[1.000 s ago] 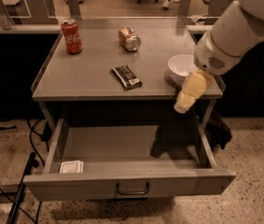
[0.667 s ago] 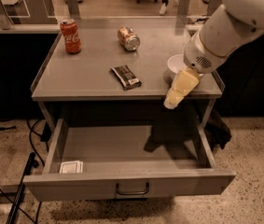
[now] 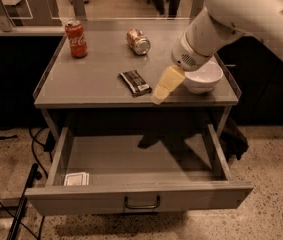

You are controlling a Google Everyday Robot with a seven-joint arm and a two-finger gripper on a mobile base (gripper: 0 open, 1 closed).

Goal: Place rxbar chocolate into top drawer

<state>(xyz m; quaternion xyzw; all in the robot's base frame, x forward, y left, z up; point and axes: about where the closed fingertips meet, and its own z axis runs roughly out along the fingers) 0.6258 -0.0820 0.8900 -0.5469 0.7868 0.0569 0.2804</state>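
While the top drawer (image 3: 71,202) is seen pulled fully open beneath the table (image 3: 93,76), a small white card (image 3: 76,178) is picked out lying flat at seven o'clock of the drawer floor, tucked into the near left corner. Up on the table, a red cola can (image 3: 76,39) is found standing upright at ten o'clock, close to the left rear corner. Back at the drawer front, a dark curved handle (image 3: 141,204) is seen centred at six o'clock on the panel.

And here is the one that matters: the rxbar chocolate (image 3: 135,82) is spotted lying flat on the table, a little ahead of centre and near the front edge, with its pale label patch turned toward five o'clock. It is not in the drawer and it is not gripped by anything. At twelve o'clock of the bar, well apart from it, a second can (image 3: 138,41) is seen tipped on its side.

Just beside the bar, at three o'clock of it, the pale yellowish tool (image 3: 162,88) is seen over the front edge of the table, tilted with its tip aimed toward seven o'clock. Nothing is seen carried by it, and whether it is spread or pressed together cannot be told. At three o'clock of the tool, a white bowl (image 3: 205,76) is seen on the table, partly covered by the white arm (image 3: 241,19), which is followed away toward one o'clock.
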